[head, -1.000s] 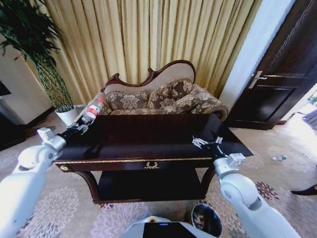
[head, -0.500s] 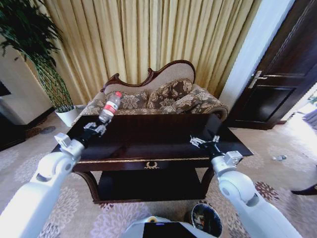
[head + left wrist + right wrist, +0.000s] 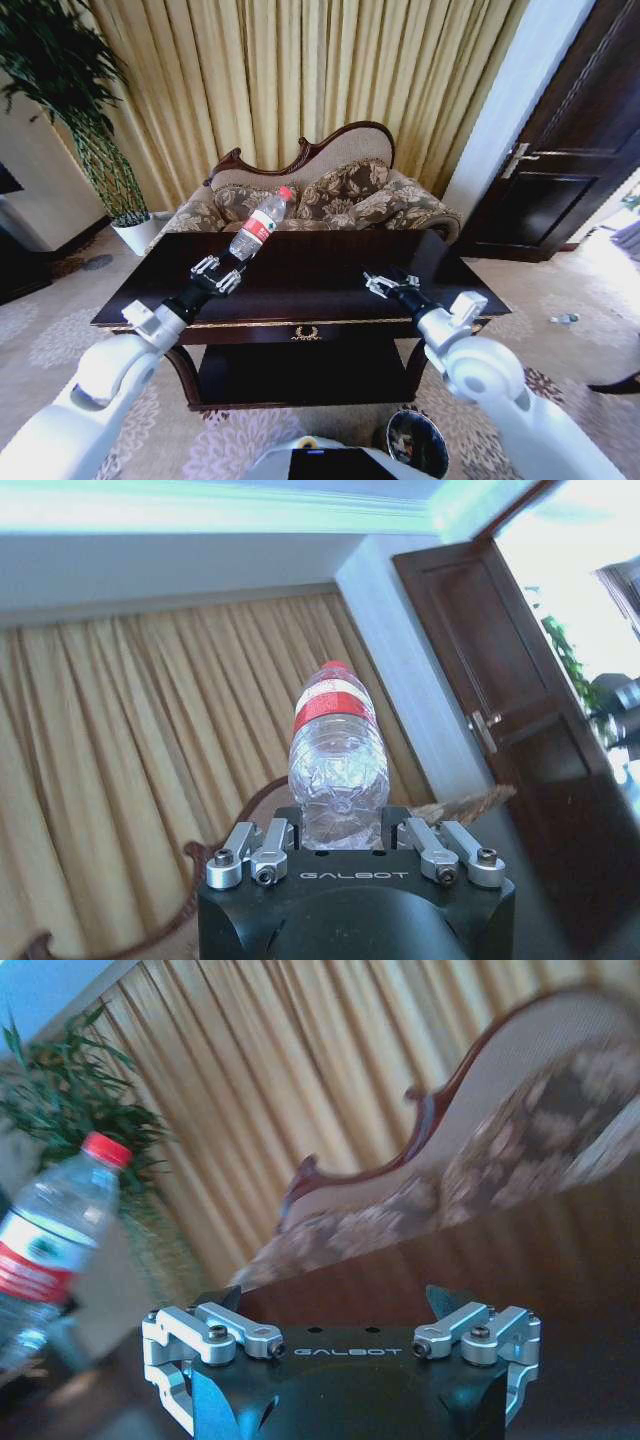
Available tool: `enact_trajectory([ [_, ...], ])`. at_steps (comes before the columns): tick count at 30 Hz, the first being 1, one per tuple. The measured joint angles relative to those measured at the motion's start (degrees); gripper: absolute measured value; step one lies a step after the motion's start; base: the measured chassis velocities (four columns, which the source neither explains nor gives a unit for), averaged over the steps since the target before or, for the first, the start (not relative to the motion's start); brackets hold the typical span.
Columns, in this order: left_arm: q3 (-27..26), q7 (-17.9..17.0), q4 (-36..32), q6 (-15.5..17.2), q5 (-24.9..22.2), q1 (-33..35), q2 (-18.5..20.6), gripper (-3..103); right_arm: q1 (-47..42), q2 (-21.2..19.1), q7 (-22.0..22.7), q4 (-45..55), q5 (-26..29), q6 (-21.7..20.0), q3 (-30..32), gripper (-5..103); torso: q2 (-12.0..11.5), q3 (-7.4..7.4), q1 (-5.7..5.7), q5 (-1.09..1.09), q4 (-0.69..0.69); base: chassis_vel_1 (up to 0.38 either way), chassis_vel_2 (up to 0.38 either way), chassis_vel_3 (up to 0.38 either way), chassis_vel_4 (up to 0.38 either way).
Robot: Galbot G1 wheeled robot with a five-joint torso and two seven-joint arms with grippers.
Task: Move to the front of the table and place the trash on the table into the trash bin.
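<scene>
Gripping the clear plastic bottle [image 3: 259, 227] by its base, the left gripper [image 3: 217, 275] holds it in the air above the left half of the table [image 3: 300, 300], the red cap tilted up and away toward the sofa [image 3: 330, 195]. From the left wrist view the bottle [image 3: 338, 760] stands straight out of the gripper [image 3: 340, 842], its crumpled bottom seated between the fingers, red label band near the top. Nothing of the bottle touches the tabletop.

To the right, the right gripper [image 3: 385, 283] hovers just over the dark glossy table surface near its middle-right, fingers spread apart and holding nothing. The right wrist view shows that gripper [image 3: 345, 1335] with both fingers wide, and the bottle [image 3: 50, 1245] off to one side, near but apart from it.

On the patterned carpet at the robot's base, below the table's front right corner, sits the round dark trash bin [image 3: 417, 440] with its shiny inside showing. Behind the table stand the carved-back sofa and gold curtains [image 3: 300, 80]; a potted plant [image 3: 90, 130] is at the far left and a dark door [image 3: 570, 140] at the right.
</scene>
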Motion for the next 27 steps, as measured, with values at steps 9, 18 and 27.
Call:
enact_trajectory([
  [9, 1.0, 1.2, -0.6, -5.4, 10.2, 3.7, -1.6, 40, 2.6, -0.3, 1.1, 1.0, 7.5, -1.5, -0.3, 100, 0.0, 0.0, 0.0, 0.0, -0.01, 0.0, 0.0, 0.0, 0.0],
  [18, 1.5, -2.7, -0.2, -0.4, 0.8, 1.1, -6.7, 40, 2.9, 2.3, -4.8, -1.0, -1.7, -0.2, -1.2, 100, 0.0, 0.0, 0.0, 0.0, -0.01, 0.0, 0.0, 0.0, 0.0],
  [27, -0.1, -3.2, -0.2, 0.1, -2.7, 0.6, -8.8, 40, 0.6, 3.7, -10.1, -1.7, -9.1, 1.1, -0.9, 100, 0.0, 0.0, 0.0, 0.0, 0.0, 0.0, 0.0, 0.0, 0.0],
])
